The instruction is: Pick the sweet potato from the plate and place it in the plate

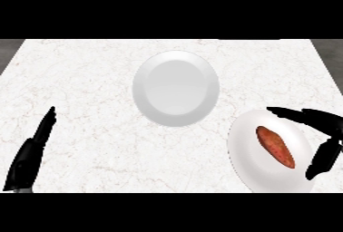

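An orange-red sweet potato [275, 147] lies lengthwise on a white plate [247, 145] at the counter's lower right. My right hand [324, 122] hovers over that plate's right side, open, its fingers reaching over the far rim and its thumb hanging down past the right edge, not touching the sweet potato. A second white plate [175, 88], bare, sits near the middle of the counter, farther back and to the left. My left hand [30, 156] rests open at the lower left, fingers straight and pointing away from me.
The white marbled counter [87, 81] fills the view, with grey floor showing beyond it at the top left and top right. Bare counter lies between the two plates and around the left hand.
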Action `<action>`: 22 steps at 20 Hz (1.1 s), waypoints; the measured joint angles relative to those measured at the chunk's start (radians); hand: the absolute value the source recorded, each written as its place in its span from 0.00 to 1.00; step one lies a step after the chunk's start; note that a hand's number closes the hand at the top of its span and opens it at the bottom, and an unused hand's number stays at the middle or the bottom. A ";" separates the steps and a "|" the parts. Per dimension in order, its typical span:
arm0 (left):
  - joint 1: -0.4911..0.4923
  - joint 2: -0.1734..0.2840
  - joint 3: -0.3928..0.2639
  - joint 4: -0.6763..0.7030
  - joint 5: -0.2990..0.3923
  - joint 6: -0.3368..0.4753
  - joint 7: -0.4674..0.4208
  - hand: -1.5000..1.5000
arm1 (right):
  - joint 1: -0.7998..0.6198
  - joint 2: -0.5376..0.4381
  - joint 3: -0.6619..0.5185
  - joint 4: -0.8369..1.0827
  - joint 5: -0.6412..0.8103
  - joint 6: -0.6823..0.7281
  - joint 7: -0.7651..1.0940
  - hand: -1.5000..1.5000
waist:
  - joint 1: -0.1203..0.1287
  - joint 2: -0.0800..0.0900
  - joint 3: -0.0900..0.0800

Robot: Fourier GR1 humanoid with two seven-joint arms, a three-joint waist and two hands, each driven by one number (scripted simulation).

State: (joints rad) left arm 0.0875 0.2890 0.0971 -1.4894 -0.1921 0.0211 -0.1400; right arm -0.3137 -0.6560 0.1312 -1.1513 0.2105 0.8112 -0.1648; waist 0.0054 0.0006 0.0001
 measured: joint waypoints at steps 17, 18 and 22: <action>-0.007 -0.017 0.059 -0.006 -0.024 -0.055 -0.004 0.50 | -0.020 0.130 -0.037 0.120 0.214 -0.040 -0.113 1.00 | -0.001 -0.003 -0.003; -0.013 -0.014 0.066 -0.003 -0.021 -0.059 0.000 0.50 | -0.023 0.136 -0.042 0.129 0.219 -0.048 -0.122 1.00 | -0.002 -0.004 -0.004; -0.018 -0.034 0.060 -0.006 -0.040 -0.051 0.005 0.50 | -0.018 0.148 -0.053 0.128 0.232 -0.069 -0.148 1.00 | -0.001 -0.004 -0.004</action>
State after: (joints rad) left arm 0.0698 0.2552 0.1566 -1.4952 -0.2318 -0.0303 -0.1347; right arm -0.3321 -0.5079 0.0781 -1.0230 0.4428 0.7423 -0.3133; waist 0.0042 -0.0035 -0.0038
